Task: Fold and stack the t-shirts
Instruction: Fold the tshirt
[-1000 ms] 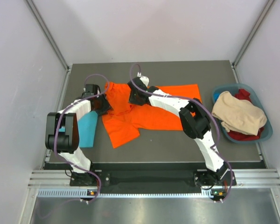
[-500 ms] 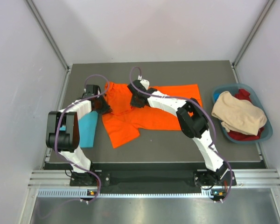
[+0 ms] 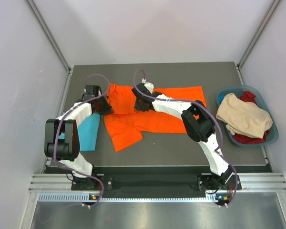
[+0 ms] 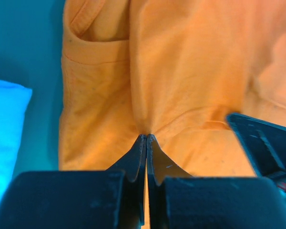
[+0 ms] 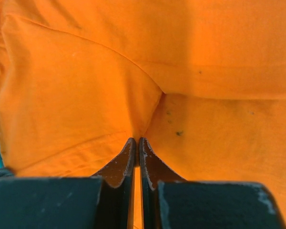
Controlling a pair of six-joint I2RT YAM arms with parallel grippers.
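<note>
Cloth under work is the bright orange short-sleeved cloth t-shirt [image 3: 152, 119], which is lying spread and partly rumpled across the middle of the dark grey flat table top [image 3: 181, 152]. Left gripper [image 4: 146, 137] is lifting the left part of the orange t-shirt, near its left edge. Its two black fingers are standing pressed together, and a small pucker of orange cloth is bunching at their tips, so this claw is pinching the shirt fabric. Right gripper [image 5: 135, 140] is sitting on the upper middle of the orange t-shirt, to the right of the left gripper. Its fingers are meeting with only a thin slit between them, and creases in the cloth are running into the tips, so this claw is also gripping the shirt. Light turquoise blue cloth t-shirt [image 3: 88, 133] is lying flat just beside the left edge of the orange t-shirt. Blue oval plastic basket [image 3: 271, 131] is standing well to the right of the orange t-shirt and is holding a beige cloth bundle [image 3: 243, 117] on top of a red cloth [image 3: 249, 97].
</note>
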